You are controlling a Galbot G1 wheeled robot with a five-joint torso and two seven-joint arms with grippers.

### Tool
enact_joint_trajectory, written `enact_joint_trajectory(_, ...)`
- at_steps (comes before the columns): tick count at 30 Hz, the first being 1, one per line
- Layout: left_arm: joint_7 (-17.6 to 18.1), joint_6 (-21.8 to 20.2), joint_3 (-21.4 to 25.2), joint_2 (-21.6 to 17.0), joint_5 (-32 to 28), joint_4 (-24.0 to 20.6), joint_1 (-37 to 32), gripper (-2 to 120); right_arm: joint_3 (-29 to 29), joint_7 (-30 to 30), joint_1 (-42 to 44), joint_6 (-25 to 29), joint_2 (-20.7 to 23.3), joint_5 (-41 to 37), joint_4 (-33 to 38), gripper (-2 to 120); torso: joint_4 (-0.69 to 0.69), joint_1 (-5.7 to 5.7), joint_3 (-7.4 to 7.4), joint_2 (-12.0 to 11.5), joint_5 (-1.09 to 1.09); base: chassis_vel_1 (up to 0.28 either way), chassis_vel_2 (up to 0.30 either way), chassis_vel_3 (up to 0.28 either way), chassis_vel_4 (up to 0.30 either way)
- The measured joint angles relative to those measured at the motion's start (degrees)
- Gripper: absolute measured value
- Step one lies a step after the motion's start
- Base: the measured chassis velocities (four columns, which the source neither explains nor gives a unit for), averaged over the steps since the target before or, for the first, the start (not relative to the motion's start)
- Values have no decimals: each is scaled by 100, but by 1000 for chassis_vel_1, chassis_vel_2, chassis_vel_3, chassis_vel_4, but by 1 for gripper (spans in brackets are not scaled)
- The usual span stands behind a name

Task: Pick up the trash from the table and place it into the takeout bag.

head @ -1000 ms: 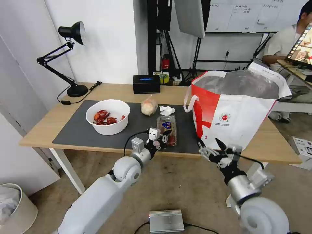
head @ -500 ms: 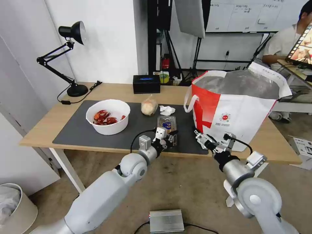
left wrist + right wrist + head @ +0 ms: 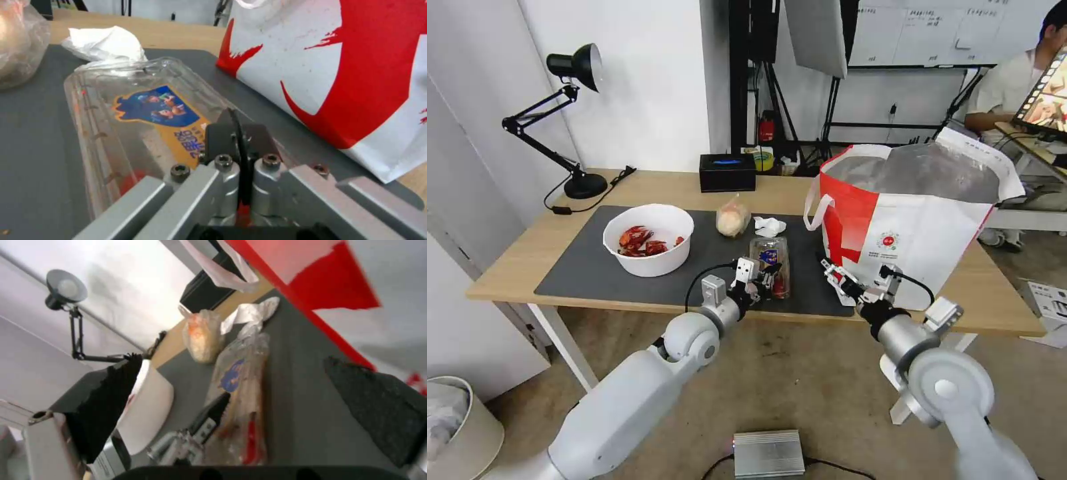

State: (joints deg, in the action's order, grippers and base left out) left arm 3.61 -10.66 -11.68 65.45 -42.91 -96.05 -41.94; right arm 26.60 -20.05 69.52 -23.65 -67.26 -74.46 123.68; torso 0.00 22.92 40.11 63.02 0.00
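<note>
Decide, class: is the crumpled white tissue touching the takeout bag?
Apart. In the head view, bare dark mat separates the crumpled white tissue from the takeout bag.

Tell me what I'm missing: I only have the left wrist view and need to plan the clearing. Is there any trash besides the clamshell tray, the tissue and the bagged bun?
Observer: Yes. A white bowl with red crayfish shells stands on the left part of the mat, apart from the clamshell tray.
Operator: Where is the right gripper?
Observer: The right gripper hovers low by the near corner of the takeout bag, to the right of the tray, fingers open.
Operator: Is the bag's mouth open?
Observer: Yes, its top gapes wide, showing the silver lining.
</note>
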Motion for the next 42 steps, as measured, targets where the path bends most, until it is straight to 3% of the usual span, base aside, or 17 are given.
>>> enact_joint_trajectory(6, 1, 7, 119, -64, 6, -53, -91, 0, -209, -474, -622, -142, -91, -468, -357, 100, 0, 0, 0, 0, 0, 0, 0, 0, 0)
enact_joint_trajectory(28, 110, 38, 254, -54, 18, -167, -261, 0, -962, -1986, -2044, -956, -640, -969, -1581, 100, 0, 0, 0, 0, 0, 0, 0, 0, 0)
enact_joint_trajectory(42, 119, 48, 302, -97, -8, -234, -275, 0, -1117, -2255, -2592, -1153, -920, -977, -2191, 100, 0, 0, 0, 0, 0, 0, 0, 0, 0)
